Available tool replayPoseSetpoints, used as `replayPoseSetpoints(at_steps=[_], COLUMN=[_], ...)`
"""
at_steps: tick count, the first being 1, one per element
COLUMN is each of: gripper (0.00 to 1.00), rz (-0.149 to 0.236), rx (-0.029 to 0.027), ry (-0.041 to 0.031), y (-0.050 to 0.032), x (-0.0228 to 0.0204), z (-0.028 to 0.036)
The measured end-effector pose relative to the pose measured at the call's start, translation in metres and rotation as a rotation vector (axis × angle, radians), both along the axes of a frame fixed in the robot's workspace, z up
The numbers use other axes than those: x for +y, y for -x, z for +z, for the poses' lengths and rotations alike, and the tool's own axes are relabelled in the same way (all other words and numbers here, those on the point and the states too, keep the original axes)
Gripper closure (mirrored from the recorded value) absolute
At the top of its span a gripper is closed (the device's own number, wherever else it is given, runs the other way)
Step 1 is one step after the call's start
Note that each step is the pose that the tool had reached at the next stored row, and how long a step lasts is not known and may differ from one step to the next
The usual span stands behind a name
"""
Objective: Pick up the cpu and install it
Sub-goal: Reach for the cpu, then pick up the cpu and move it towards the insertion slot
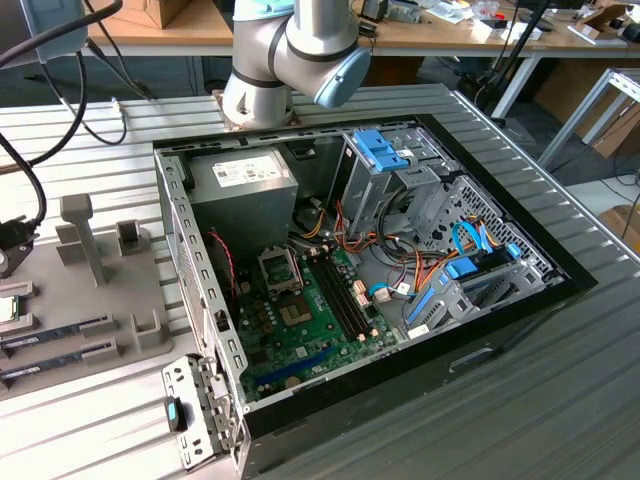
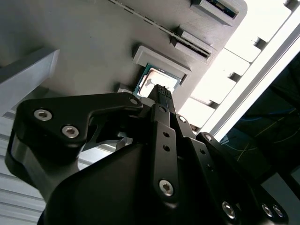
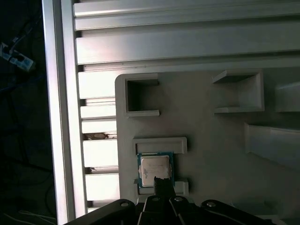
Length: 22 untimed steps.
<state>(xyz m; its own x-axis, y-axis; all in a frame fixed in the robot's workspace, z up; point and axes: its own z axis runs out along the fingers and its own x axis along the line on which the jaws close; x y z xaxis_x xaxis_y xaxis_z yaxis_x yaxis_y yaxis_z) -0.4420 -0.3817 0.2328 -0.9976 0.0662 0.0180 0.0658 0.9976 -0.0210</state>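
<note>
**Small square silver-topped, green-edged cpu right at the black metal pincer**

The white label on the grey power supply box is too small for us to read. Ribbed aluminium table, wooden benches behind. The cpu lies flat in a grey plastic tray pocket, pincer tip at its edge. The pincer is shut.

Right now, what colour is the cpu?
Silver-grey top plate with a thin blue-green edge; the cpu shows best in the first wrist view.

Soft even room light, blown-out glare on table slats, dark shadowed margins
</note>
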Motion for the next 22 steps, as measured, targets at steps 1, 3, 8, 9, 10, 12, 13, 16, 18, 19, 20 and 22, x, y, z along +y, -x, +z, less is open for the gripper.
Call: replayPoseSetpoints(at_steps=[1, 3, 8, 9, 10, 12, 13, 16, 18, 19, 20, 22], gripper=[0.89, 0.89, 0.89, 0.89, 0.89, 0.89, 0.89, 0.89, 0.89, 0.89, 0.89, 0.89], rz=[0.000, 0.000, 0.000, 0.000, 0.000, 0.000, 0.000, 0.000, 0.000, 0.000, 0.000, 0.000], rx=[0.0001, 0.0001, 0.0000, 0.0002, 0.0002, 0.0000, 0.0000, 0.0000, 0.0000, 0.0000, 0.0001, 0.0001], ry=[0.0000, 0.0000, 0.0000, 0.0001, 0.0001, 0.0000, 0.0000, 0.0000, 0.0000, 0.0000, 0.0001, 0.0000], y=[0.0000, 0.0000, 0.0000, 0.0000, 0.0000, 0.0000, 0.0000, 0.0000, 0.0000, 0.0000, 0.0000, 0.0000], x=[0.0000, 0.0000, 0.0000, 0.0000, 0.0000, 0.0000, 0.0000, 0.0000, 0.0000, 0.0000, 0.0000, 0.0000], z=[-0.0004, -0.0011, -0.0031, -0.0034, -0.0035, -0.0038, -0.0038, -0.0038, -0.0039, -0.0039, -0.0039, -0.0039])
